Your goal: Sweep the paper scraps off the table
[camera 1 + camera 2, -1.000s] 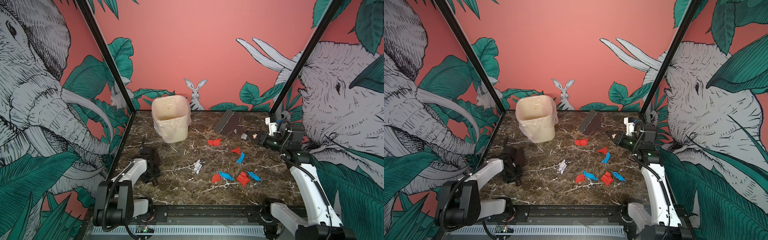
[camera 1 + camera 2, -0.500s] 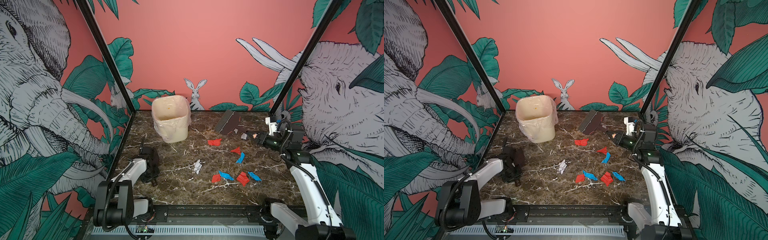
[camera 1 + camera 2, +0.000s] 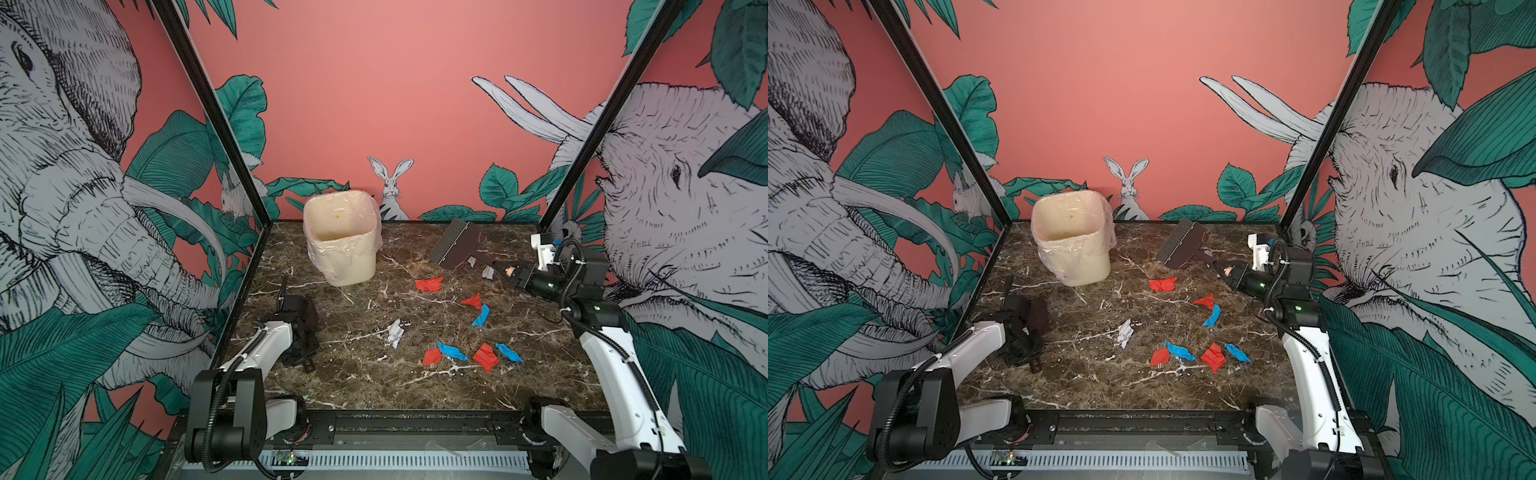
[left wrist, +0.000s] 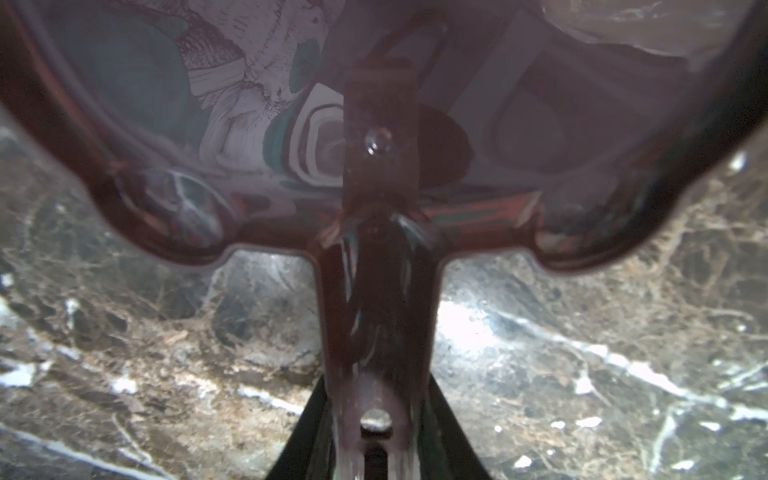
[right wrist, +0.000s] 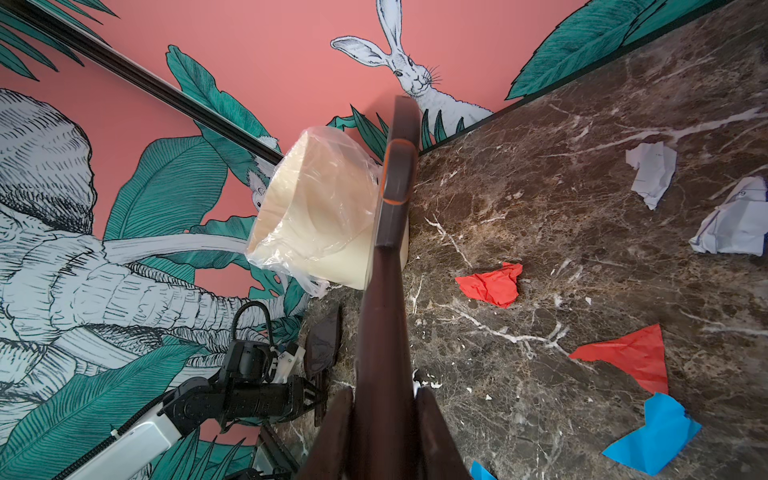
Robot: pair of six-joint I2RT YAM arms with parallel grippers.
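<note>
- Left pincer [image 4: 376,449] has just clamped the handle of the glossy dark-brown plastic dustpan [image 4: 208,124].
- Right pincer [image 5: 384,415] pinches the dark flat brush [image 3: 455,245] near the cream lined bin [image 3: 340,249]; sweeping the paper scraps [image 3: 484,357] can start.

**Your two arms, seen from above.**
White-shelled left arm [image 3: 270,340] and right arm [image 3: 606,370] with black cylindrical joints; black ribbed cable conduit [image 3: 214,403] cinched by white ties; black tapered left gripper [image 3: 302,352] and right gripper [image 3: 505,266]; small green lights [image 3: 597,308] on your right arm.
</note>
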